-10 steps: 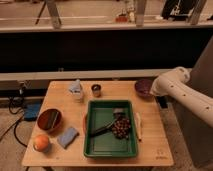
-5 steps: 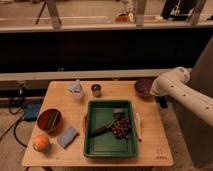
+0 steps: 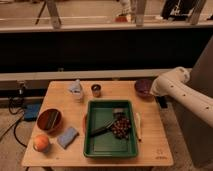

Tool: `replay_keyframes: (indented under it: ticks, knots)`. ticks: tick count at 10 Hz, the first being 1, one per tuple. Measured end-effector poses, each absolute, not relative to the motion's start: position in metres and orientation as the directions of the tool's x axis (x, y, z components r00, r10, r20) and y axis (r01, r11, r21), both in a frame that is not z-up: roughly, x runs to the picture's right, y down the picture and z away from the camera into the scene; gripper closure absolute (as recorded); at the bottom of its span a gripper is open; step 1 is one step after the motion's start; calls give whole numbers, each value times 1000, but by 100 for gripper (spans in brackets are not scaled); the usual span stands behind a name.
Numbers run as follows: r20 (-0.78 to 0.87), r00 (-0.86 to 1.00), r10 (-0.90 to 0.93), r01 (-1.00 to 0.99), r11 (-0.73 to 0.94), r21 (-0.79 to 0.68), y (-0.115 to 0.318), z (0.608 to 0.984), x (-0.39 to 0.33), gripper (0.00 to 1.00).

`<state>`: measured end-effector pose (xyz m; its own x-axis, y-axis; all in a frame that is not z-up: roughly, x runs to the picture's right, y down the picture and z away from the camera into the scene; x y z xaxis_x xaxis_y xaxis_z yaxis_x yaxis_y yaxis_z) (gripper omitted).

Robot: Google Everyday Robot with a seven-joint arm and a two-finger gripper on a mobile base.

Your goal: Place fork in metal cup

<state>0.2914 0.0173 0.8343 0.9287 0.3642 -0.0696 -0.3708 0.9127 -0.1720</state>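
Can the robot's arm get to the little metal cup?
Probably yes. The gripper sits by the purple bowl at the table's far right, and nothing stands between it and the metal cup.

The table (image 3: 55,95) is lit dimly and warmly from above, a dark band (image 3: 100,50) is left unlit at 12 o'clock, faint shadows are cast inside the tray (image 3: 95,150), and the gripper (image 3: 151,91), at 2 o'clock beside the bowl (image 3: 142,86), is dulled by shade.

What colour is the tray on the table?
The tray is green, camera view. The gripper is in sight with the arm, at right.
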Motion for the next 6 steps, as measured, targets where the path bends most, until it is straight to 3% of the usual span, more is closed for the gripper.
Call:
replay_keyframes:
  ticks: [6]
  knots:
    - [-65, 928, 367, -372, 912, -172, 17, 833, 291, 97]
